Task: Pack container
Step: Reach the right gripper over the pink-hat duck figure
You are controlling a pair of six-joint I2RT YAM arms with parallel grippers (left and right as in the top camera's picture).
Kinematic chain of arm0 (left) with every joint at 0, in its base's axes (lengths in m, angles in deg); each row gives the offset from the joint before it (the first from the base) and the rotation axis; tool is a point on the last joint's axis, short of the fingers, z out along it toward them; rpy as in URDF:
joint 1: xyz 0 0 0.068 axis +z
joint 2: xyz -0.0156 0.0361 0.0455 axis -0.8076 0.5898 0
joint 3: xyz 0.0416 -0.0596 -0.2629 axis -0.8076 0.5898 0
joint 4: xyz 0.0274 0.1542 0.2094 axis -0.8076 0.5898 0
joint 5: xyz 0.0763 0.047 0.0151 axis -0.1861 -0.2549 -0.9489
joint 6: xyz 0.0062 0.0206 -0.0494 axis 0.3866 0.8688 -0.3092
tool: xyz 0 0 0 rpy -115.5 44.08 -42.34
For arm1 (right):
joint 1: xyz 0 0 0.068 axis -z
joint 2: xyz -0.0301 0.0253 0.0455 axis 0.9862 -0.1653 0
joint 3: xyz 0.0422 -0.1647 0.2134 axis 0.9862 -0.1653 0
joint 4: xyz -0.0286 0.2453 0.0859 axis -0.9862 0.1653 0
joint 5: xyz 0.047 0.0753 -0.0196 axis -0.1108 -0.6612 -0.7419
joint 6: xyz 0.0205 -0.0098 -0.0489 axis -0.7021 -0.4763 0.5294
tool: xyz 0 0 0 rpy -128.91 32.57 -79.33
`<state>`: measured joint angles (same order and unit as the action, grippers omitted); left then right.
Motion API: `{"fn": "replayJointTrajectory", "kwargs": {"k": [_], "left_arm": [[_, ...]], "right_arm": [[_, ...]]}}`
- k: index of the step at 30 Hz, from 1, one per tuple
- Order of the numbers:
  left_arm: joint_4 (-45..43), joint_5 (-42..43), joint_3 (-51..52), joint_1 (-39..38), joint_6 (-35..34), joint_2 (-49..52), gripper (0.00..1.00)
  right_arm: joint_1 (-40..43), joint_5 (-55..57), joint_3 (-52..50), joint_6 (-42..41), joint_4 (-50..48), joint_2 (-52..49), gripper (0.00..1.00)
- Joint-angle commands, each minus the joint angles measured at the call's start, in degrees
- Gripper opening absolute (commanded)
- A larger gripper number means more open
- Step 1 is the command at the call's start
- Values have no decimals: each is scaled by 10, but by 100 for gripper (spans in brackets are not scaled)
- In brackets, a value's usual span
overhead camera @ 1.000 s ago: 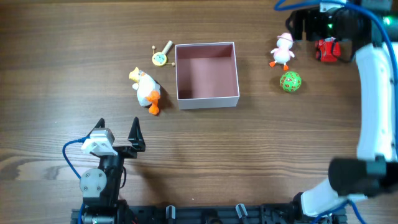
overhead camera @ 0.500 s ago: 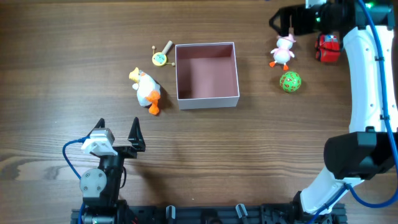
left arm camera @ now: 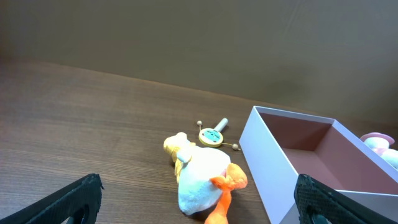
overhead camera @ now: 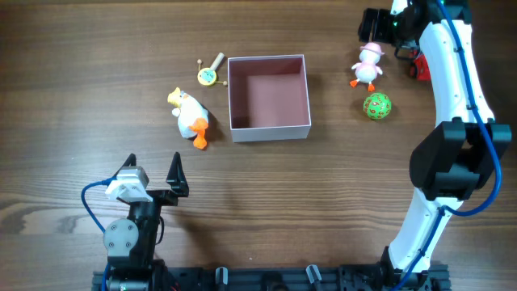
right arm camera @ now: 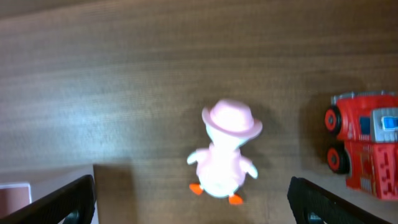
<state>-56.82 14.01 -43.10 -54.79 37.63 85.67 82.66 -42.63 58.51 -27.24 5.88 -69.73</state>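
Note:
The container is a square shallow box with white walls and a dusty pink inside, at the table's middle back, with nothing in it. It also shows in the left wrist view. A white plush duck with orange feet lies left of it, and a small yellow rattle lies behind the duck. A pink duck with a hat, a green ball and a red truck lie to its right. My right gripper is open and empty just behind the pink duck. My left gripper is open and empty near the front.
The right arm's white links reach from the front right up to the back right corner, partly covering the red truck. The white duck and the rattle lie ahead of the left gripper.
The right arm has come down to just behind the pink duck. The left arm has not moved.

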Motion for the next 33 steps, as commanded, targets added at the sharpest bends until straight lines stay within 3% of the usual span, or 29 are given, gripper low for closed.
{"fn": "replayJointTrajectory", "kwargs": {"k": [1,8,12,33], "left_arm": [[2,9,3,5,-5,-5,100],[2,9,3,5,-5,-5,100],[2,9,3,5,-5,-5,100],[2,9,3,5,-5,-5,100]], "right_arm": [[-2,14,4,-21,-11,-34,100],[-2,14,3,-22,17,-84,100],[-2,68,3,-101,20,-99,100],[-2,67,2,-77,18,-165,100]]}}
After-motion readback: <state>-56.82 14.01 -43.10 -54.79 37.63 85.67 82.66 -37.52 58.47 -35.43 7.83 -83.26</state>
